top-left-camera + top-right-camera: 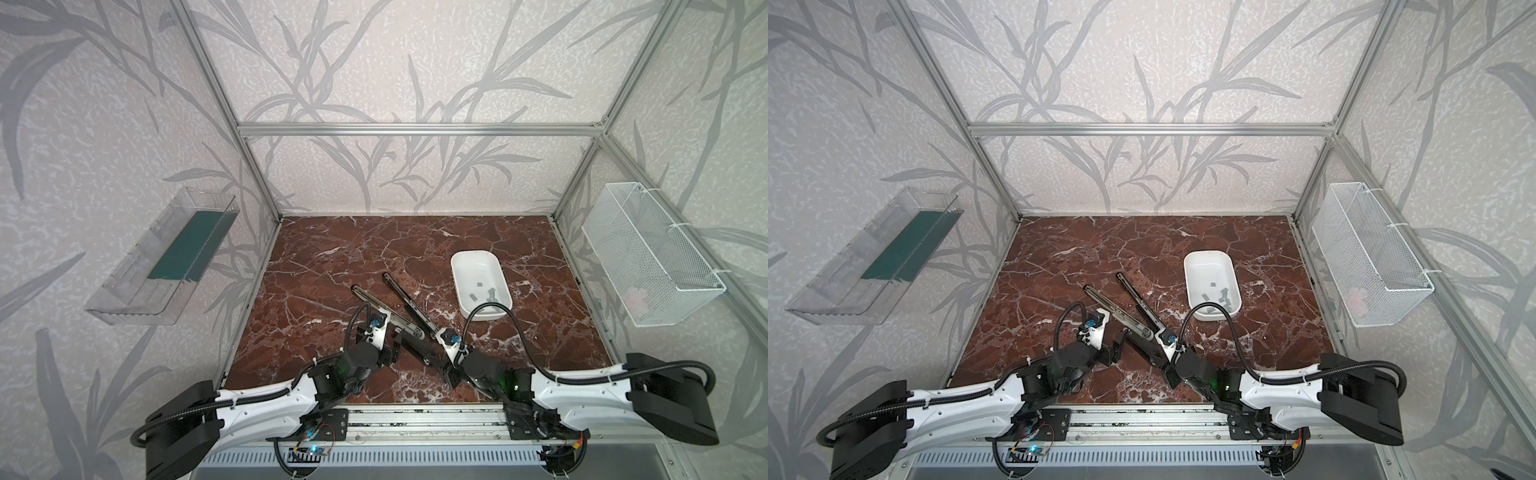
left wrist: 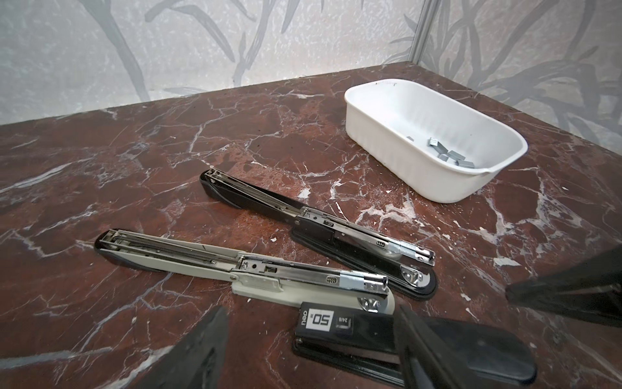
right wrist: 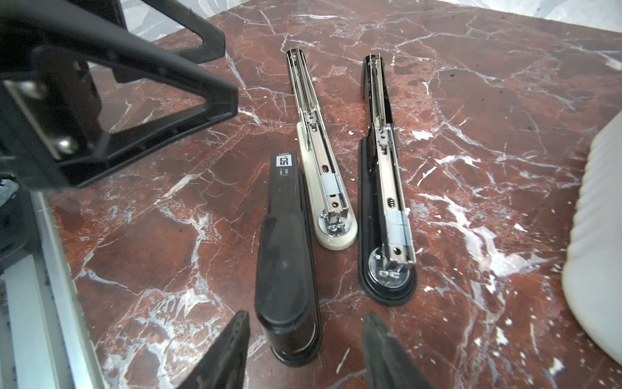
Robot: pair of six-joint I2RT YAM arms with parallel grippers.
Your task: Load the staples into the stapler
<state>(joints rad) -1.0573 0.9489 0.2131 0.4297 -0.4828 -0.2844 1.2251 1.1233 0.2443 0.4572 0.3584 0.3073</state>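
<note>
Marble tabletop seen from above. At far left, a clear plastic bin hangs on the wall. Left of centre, low in the frame, the left gripper is spread wide and holds nothing. Just beside it lie three staplers. A beige stapler and a black stapler are both folded open, with a short grey strip sitting in each metal channel. A closed black stapler lies below them. The right gripper straddles that closed stapler's end with its jaws parted, not clamped on it. Right of centre, loose staples lie in the lower end of a white tray. At far right, a white mesh basket hangs on the wall.
</note>
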